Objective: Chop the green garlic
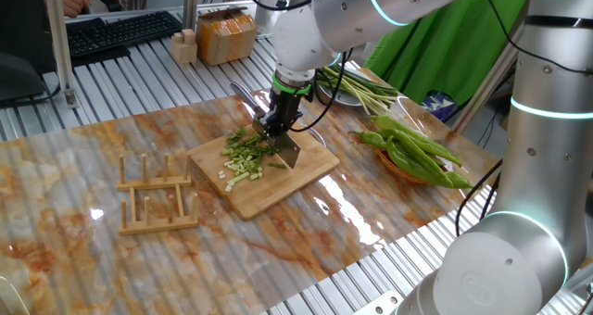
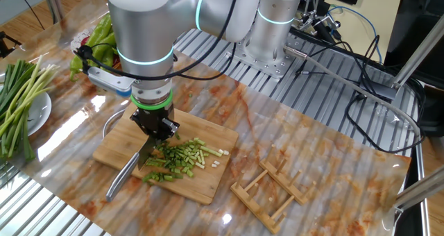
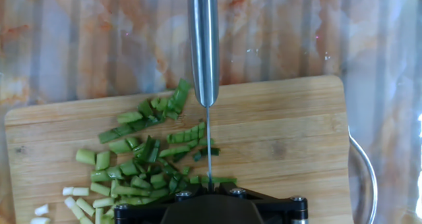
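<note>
One fixed view: oblique, from one table side, moderately near.
Other fixed view: oblique, roughly opposite side.
Hand view: straight down, close.
Shared: cutting board (image 1: 269,174), all three.

No legible text, labels, brand marks, numbers or signs on any surface in the three views.

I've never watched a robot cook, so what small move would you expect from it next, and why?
Probably lift the knife and shift it sideways for another cut. The gripper is shut on the knife, whose blade is down on the cutting board amid the green garlic, and some longer bits still lie beside the blade.
</note>
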Available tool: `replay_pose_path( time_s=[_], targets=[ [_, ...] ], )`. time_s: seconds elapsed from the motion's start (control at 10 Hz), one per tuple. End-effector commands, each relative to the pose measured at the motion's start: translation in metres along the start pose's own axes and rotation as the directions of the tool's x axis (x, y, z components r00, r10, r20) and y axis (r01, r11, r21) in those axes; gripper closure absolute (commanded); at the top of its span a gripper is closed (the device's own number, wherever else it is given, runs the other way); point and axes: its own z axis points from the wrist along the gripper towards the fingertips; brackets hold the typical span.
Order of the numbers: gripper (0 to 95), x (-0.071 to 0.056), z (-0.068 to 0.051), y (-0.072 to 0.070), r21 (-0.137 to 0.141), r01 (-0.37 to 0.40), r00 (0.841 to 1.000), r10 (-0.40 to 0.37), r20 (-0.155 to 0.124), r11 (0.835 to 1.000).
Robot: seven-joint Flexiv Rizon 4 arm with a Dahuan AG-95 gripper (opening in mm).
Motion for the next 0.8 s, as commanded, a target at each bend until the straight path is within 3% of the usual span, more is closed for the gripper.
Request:
replay_pose_path(
  time_s=[0.1,0.3,0.4,0.6,0.8],
  targets=[
    [95.0,0.007,0.01,0.001,-0.01,-0.004,1.0,0.004,0.019,1.0],
    [95.0,0.006,0.011,0.002,-0.009,-0.013,0.999,0.013,0.031,1.0],
    [95.0,0.003,0.013,0.003,-0.006,-0.018,0.999,0.019,0.05,1.0],
    [95.0,-0.01,0.01,0.005,0.002,-0.018,0.999,0.018,0.047,1.0],
    [95.0,-0.009,0.012,0.007,-0.004,-0.018,0.999,0.018,0.047,1.0]
  ],
)
